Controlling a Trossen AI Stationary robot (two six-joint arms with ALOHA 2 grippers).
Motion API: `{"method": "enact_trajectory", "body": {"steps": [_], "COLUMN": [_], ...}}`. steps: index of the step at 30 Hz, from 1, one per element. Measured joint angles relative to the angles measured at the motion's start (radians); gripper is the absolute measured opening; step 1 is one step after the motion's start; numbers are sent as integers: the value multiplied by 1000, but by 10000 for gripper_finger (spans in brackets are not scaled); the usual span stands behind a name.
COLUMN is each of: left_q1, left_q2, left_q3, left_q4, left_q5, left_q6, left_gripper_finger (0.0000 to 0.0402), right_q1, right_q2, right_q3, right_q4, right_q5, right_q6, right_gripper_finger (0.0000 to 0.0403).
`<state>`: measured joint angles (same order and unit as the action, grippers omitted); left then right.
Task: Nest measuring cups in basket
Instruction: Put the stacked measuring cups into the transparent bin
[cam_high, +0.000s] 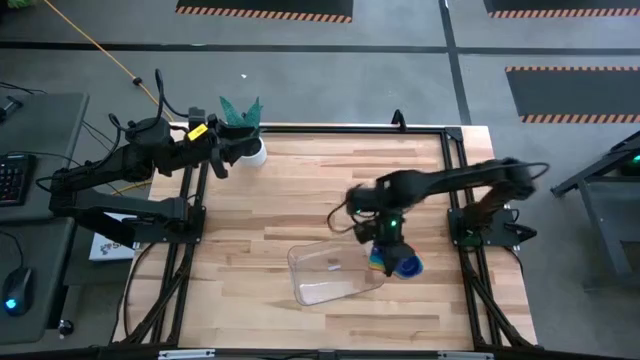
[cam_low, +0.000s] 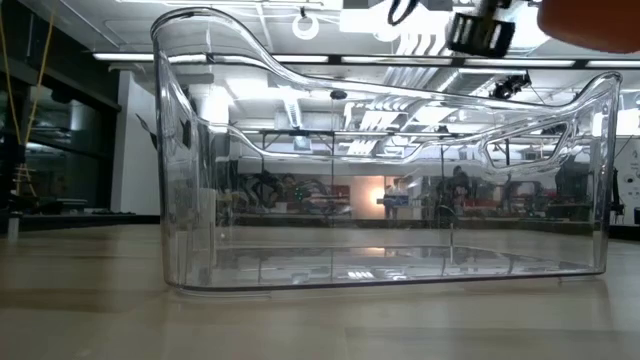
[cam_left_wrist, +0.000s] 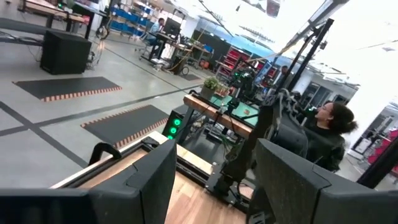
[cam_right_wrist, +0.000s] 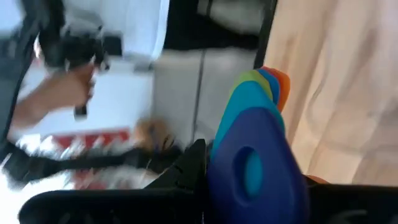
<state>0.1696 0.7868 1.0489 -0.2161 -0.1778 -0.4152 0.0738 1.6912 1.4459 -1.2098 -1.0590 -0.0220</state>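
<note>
Nested cups in the right claw, at the basket's right end

The right claw (cam_high: 388, 250) is closed down narrow on the measuring cups (cam_high: 398, 264), a stack already fitted one inside another: dark blue on the outside, then light blue, green and orange handles fanned behind it in the right wrist view (cam_right_wrist: 255, 149). From above, the stack hangs at the near right of the desk (cam_high: 330, 180), just beside the right end of the basket (cam_high: 325, 275), possibly overlapping its rim; whether it is already over the wall I cannot tell. The low view shows the basket (cam_low: 380, 180) with nothing inside it, and an orange shape at the top right corner, too little of it in frame to identify.

By the look of them, the cups are light, stiff plastic with a smooth, somewhat slippery finish. They are unlikely to break, but a nested stack can slide apart if tilted, so the flat handles, pinched together, seem the safest place to hold. The clear basket is also light and could skid on the wood if nudged.

The left claw (cam_high: 222, 150) waits at the far left of the desk, beside a white pot with a green plant (cam_high: 248, 140), fingers (cam_left_wrist: 149, 180) partly open and holding nothing.
</note>
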Motion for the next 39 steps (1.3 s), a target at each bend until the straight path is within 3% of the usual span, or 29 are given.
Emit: {"method": "enact_trajectory", "body": {"steps": [5,10,17,23,28,33,39], "left_q1": [0,0,0,0,0,0,0], "left_q2": [0,0,0,0,0,0,0], "left_q3": [0,0,0,0,0,0,0], "left_q4": [0,0,-1,-1,-1,-1,-1], "left_q5": [-45,-53,-53,-53,-53,-53,-53], "left_q6": [0,0,-3,-3,-3,-3,-28], "left_gripper_finger": [211,211,211,211,211,211,211], "right_q1": [-4,-1,-1,22,66,89,91], "right_q2": [-137,-49,189,404,557,628,634], "right_q3": [-137,-70,173,425,608,702,678], "right_q4": [510,656,400,10,-185,-214,-209], "right_q5": [17,-30,-74,13,37,36,35], "right_q6": [345,377,70,-283,-459,-503,-532], "right_gripper_finger": [61,61,61,61,61,61,61]}}
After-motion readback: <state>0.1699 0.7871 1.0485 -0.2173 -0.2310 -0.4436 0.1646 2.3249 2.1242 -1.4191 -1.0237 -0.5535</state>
